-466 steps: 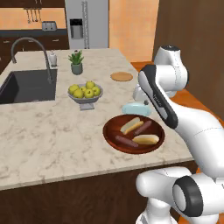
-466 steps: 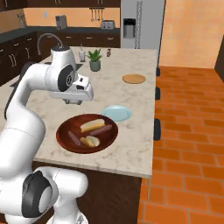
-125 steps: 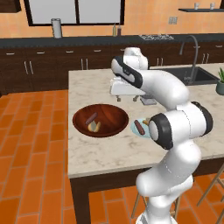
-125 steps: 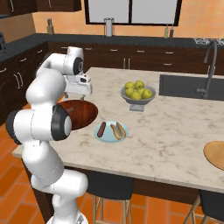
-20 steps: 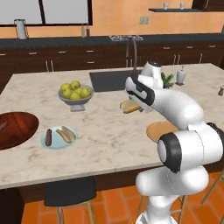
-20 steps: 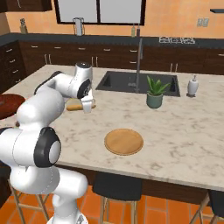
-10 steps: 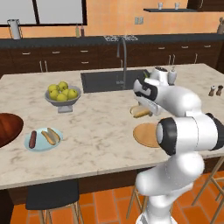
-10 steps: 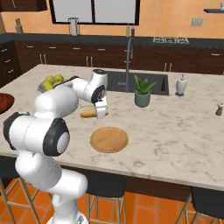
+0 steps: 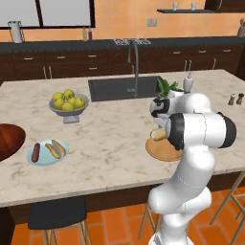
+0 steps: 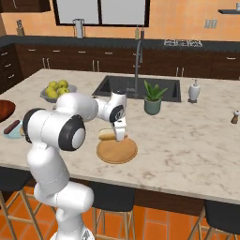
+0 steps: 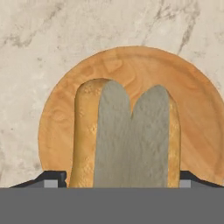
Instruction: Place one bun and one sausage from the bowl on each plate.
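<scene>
Over the tan wooden plate (image 11: 131,113) the gripper (image 10: 120,136) is gripping a golden split bun (image 11: 127,135) across its width. The glossy pale-blue plate (image 9: 47,153) is already carrying bun and sausage. Remaining, I judge: releasing this bun, then fetching a sausage from the dark bowl (image 9: 9,139).

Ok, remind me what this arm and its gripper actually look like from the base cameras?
The arm is glossy white, built of thick rounded segments with dark grey to black circular caps at the joints. No cables show. It ends in a small white hand carrying the gripper, whose two short finger tips are dark; in the hand view they show as small dark blocks at the bottom.
</scene>
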